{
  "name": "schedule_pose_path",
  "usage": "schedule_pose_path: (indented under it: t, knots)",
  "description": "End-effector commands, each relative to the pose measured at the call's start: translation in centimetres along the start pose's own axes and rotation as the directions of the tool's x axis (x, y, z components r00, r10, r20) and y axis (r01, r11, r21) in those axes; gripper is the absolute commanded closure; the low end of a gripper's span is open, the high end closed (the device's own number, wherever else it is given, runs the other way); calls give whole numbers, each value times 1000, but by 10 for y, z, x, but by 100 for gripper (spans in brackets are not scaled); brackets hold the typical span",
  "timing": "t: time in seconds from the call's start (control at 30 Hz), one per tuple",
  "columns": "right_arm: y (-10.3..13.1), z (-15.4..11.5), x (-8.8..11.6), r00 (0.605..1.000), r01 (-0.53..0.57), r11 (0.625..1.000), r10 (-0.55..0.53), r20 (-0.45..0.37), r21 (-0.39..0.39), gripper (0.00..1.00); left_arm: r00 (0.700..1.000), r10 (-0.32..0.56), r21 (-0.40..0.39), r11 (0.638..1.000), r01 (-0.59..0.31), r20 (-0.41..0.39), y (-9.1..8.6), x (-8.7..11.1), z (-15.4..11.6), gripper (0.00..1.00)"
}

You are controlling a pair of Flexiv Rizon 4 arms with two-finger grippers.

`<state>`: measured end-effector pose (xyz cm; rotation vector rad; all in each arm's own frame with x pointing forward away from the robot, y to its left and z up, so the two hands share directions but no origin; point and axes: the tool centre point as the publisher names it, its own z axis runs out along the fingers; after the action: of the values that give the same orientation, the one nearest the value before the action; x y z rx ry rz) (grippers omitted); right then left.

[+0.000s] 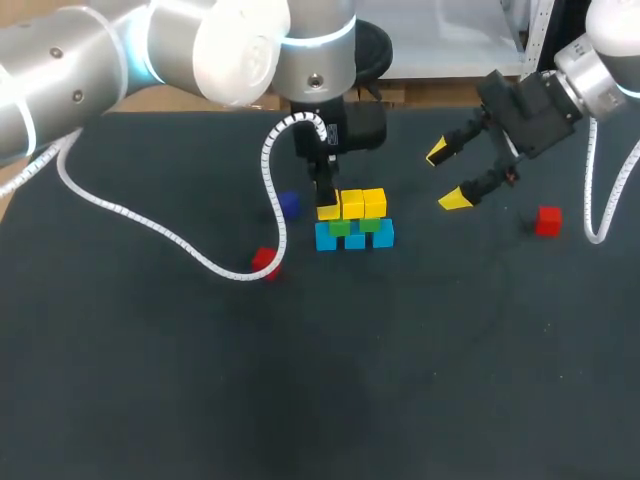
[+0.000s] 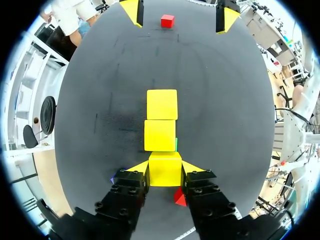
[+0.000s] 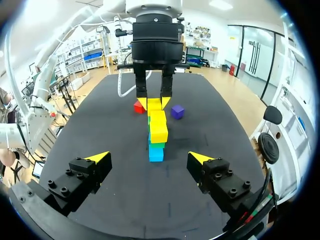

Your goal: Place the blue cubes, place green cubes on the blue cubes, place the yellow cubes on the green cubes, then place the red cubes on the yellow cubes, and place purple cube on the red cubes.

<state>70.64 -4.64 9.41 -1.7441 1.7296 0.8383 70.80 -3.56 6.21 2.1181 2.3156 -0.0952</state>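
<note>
the left gripper [image 2: 165, 167] has its fingers closed on the 3rd yellow cube [image 2: 165, 174], at the left end of the stack [image 1: 356, 238], mid frame. imo square it up w/ the other two yellows [image 2: 160, 135] before letting go, or it tips. right gripper [image 1: 447, 175] hangs wide open, upper right.

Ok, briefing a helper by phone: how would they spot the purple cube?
On the table, find the central cube stack, where the left gripper stands. Just left of it, alone, sits the purple cube, the only one that colour.
</note>
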Motion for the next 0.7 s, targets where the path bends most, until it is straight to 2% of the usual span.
schedule_pose_path:
  t: [0.03,0.7]
  knots:
    - [1,0,0,1000,0,1000,0,0,3,0,1000,3,7,1000,-3,-4,3,-1,-1,100]
    - [1,0,0,1000,0,1000,0,0,3,0,1000,13,9,1000,-13,-13,6,-4,-3,100]
